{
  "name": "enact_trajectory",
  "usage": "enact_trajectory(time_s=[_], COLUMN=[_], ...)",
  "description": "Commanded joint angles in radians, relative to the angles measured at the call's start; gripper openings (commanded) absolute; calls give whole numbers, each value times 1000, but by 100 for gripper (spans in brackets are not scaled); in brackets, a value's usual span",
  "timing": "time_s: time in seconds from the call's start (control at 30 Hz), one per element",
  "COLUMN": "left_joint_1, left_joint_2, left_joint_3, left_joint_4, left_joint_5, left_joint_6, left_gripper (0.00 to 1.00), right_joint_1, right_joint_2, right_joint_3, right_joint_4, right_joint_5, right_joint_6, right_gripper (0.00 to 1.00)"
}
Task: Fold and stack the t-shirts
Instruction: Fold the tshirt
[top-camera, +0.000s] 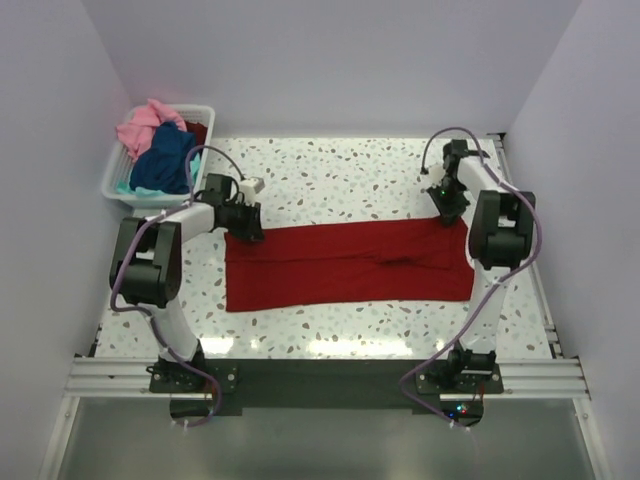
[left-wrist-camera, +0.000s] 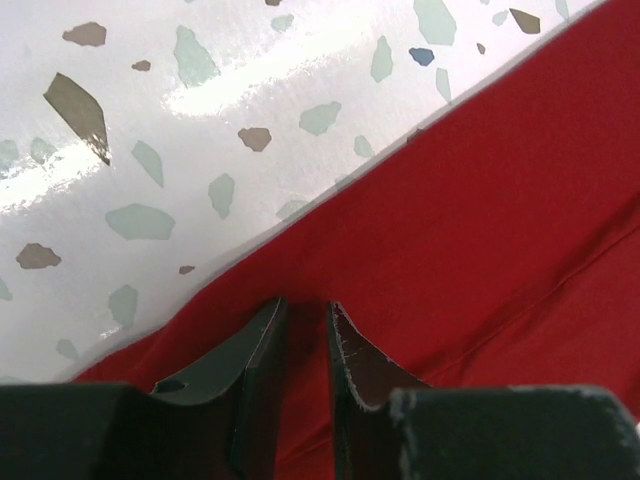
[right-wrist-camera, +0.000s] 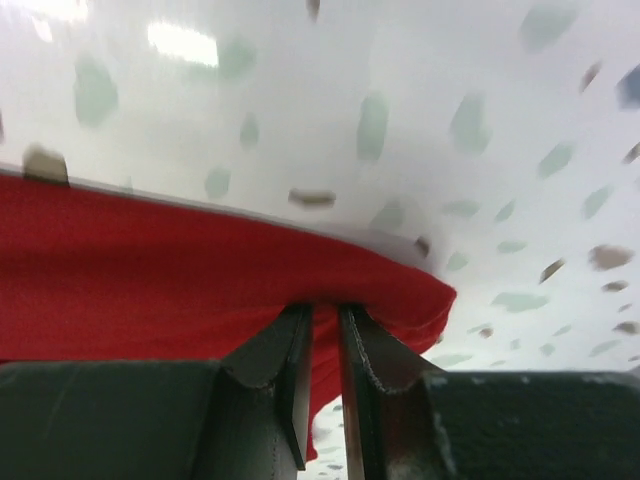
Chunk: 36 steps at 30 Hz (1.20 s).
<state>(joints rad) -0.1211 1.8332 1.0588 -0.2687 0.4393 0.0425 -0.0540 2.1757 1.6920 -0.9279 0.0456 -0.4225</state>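
Left fingers, narrow over the deep red cloth t-shirt beneath them, grip unclear, should clamp its edge as firmly as the right fingers pinching its raised corner, then lift evenly.

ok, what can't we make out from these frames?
- Left wrist: whether the left fingers actually pinch the red t-shirt. Their tips sit on it, a slit apart.
- Top external: the red t-shirt's fold layers, covered by the top layer.
- Top external: how many t-shirts fill the basket. The top ones cover the rest.
- Right wrist: table detail is blurred.
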Motion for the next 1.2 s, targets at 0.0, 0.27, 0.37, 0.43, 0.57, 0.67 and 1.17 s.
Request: enact_trajectory(time_s=[0.0, 0.27, 0.37, 0.43, 0.57, 0.67, 1.17], left_joint_1=[23, 20, 14, -11, -124, -236, -575], left_joint_2=[5, -118, -205, -271, -351, -359, -91], left_joint_3=[-51, -108, -138, -131, -86, -69, 4], left_joint_4=[-95, -173, -191, -188, -173, -155, -303], left_joint_5=[-47, 4, 45, 39, -33, -131, -408], left_joint_6=[34, 125, 177, 233, 342, 418, 583], left_gripper=[28, 27, 29, 30, 32, 33, 27], right_joint_1=[78, 244, 307, 318, 312, 304, 214], right_joint_2=[160, 533, 451, 329, 160, 61, -175], right_joint_3=[159, 819, 721, 587, 500, 445, 365], right_joint_4=[103, 124, 298, 381, 400, 371, -60], right_joint_5=[103, 221, 302, 323, 324, 315, 88], right_joint_6=[-7, -74, -104, -93, -33, -16, 148], right_gripper=[19, 20, 26, 35, 57, 69, 65])
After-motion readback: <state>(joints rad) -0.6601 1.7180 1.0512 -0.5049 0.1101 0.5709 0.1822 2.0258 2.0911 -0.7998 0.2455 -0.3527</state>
